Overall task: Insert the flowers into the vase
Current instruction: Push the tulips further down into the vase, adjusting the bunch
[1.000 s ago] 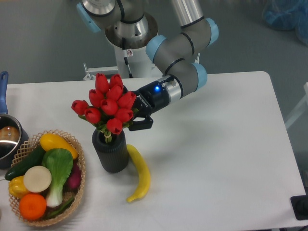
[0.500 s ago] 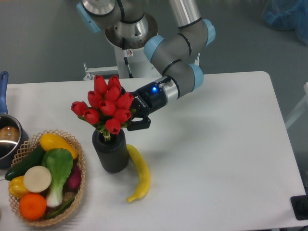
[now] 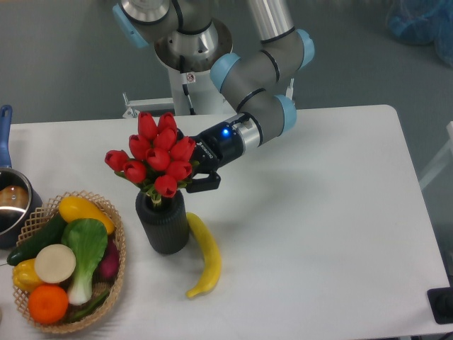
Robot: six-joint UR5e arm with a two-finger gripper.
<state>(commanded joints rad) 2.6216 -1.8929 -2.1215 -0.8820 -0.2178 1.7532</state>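
The flowers (image 3: 158,159), a tight bunch of glossy red tulips, stand over the black ribbed vase (image 3: 164,227) at the table's left of centre. Their green stems reach down into its mouth. My gripper (image 3: 190,175) comes in from the right, level with the lower blossoms, and is shut on the flowers. The blooms hide most of its fingers; one dark finger (image 3: 203,183) shows just right of the bunch.
A yellow banana (image 3: 205,256) lies against the vase's right side. A woven basket (image 3: 118,249) with vegetables and fruit sits at the front left. A metal pot (image 3: 10,204) with a blue handle is at the left edge.
My gripper and the flowers have shifted slightly left and down together, the stems settling a little deeper in the vase.
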